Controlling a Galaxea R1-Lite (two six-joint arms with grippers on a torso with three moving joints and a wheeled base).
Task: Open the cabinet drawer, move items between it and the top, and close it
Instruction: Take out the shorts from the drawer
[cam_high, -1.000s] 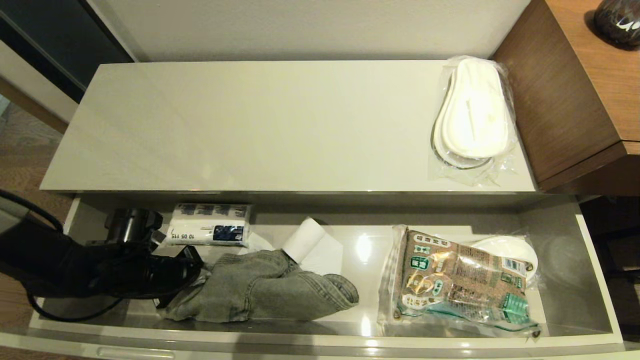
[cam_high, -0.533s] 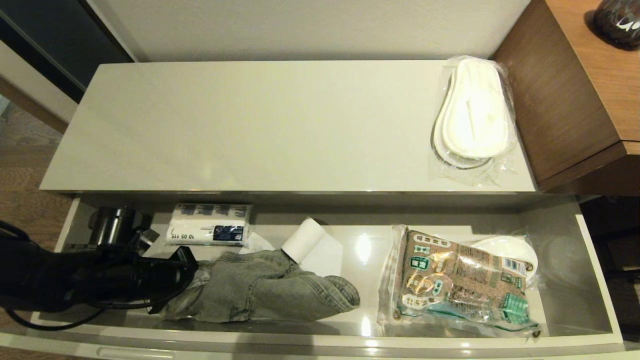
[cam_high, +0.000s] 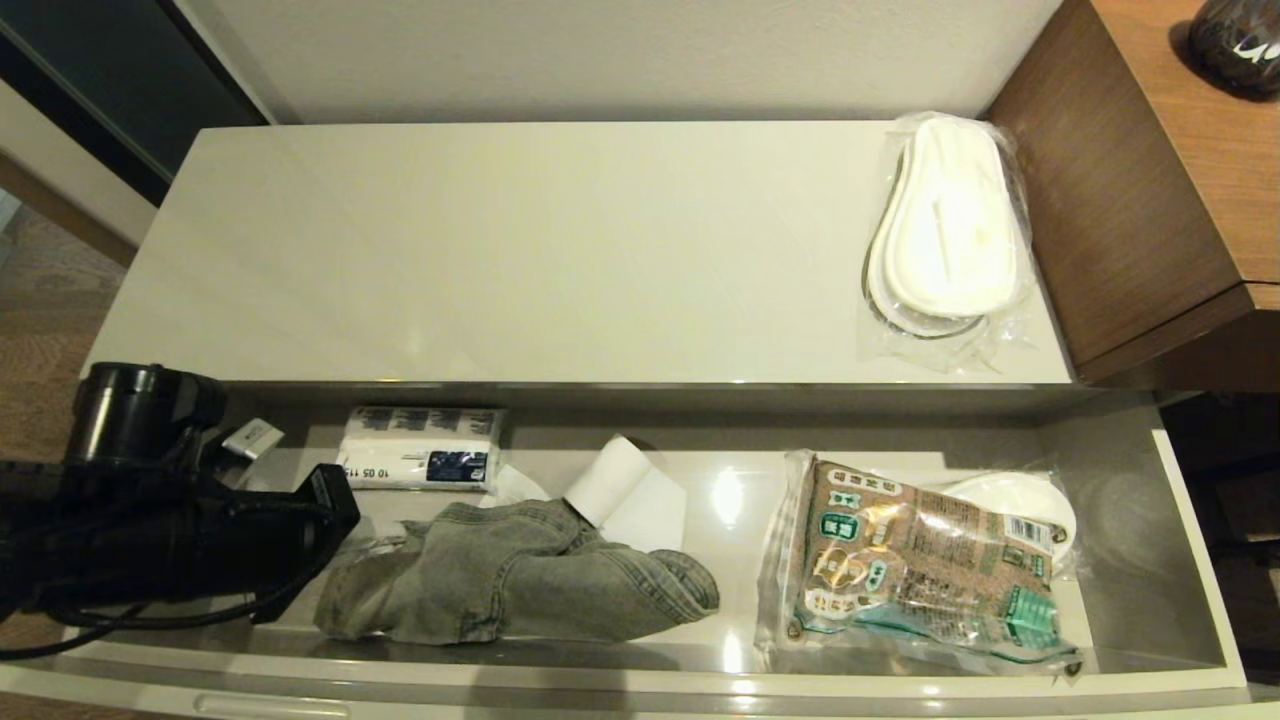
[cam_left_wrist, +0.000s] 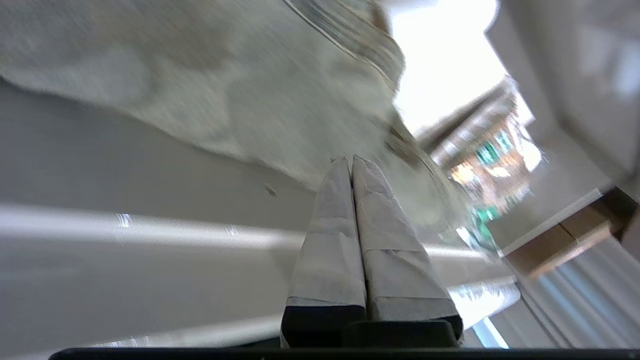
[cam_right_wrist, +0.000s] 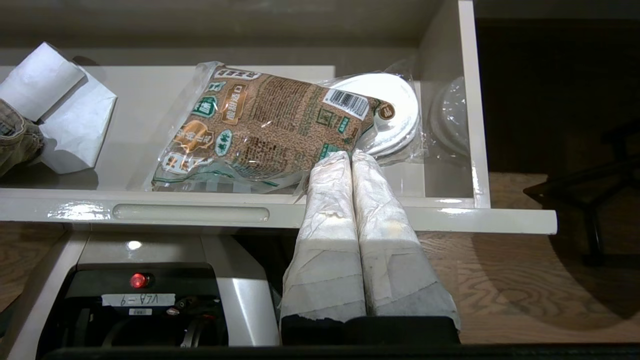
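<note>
- The long cream top fills the upper middle of the frame, with the wrapped slippers lying at its upper right.
- Below it, the cabinet drawer stands open.
- The jeans lie crumpled in the lower left of the drawer.
- The left gripper is just beside the jeans, jaws pressed together and holding nothing.
- The right gripper waits high at the front of the drawer, jaws pressed together too.
- I think lifting the jeans comes next; the jaws must spread first.
</note>
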